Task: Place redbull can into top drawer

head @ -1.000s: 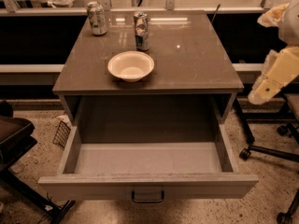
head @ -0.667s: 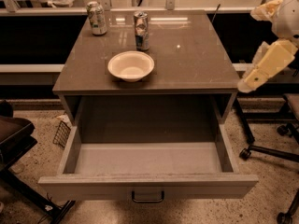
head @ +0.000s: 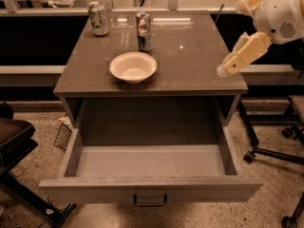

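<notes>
Speckled stone flooring is lying beneath a grey cabinet whose flat brownish-grey table (head: 199,56) top is carrying three things: two cans and one bowl. One slim, tall, blue-and-silver metal redbull can (head: 144,31) is standing upright about halfway back on the table, slightly left of the middle. One wider pale whitish-green can (head: 98,18) is standing upright at the back left corner, apart from the first. One round, shallow white bowl (head: 133,67) is sitting nearer the front edge, just in front of the redbull can and not touching it.

One wide, deep grey top drawer (head: 151,190) is standing pulled fully out below the table, its flat front panel carrying a single small dark metal pull handle (head: 150,200).

One pale yellowish claw (head: 229,65) on a white arm is hanging at the table's right edge, angling down and to the left, well apart from the redbull can and the bowl. It is spread open, and its tip is above the table, not touching the table edge.

Dark wheeled chair legs (head: 266,153) are showing on the right, and a dark seat (head: 12,137) on the left.
</notes>
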Action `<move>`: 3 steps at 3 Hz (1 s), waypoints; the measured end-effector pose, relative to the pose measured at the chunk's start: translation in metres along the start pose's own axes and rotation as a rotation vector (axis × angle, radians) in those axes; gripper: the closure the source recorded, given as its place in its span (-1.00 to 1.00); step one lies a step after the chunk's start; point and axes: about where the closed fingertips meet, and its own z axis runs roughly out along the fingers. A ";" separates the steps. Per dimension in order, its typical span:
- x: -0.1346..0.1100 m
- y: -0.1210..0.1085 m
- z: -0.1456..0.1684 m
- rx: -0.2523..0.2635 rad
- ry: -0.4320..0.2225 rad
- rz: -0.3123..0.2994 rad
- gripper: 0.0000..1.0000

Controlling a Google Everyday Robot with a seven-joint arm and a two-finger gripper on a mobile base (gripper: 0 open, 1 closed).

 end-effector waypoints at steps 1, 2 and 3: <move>-0.001 -0.003 0.002 0.004 -0.008 -0.002 -1.00; -0.009 -0.035 0.025 0.046 -0.097 -0.022 -1.00; -0.029 -0.099 0.069 0.124 -0.253 0.028 -1.00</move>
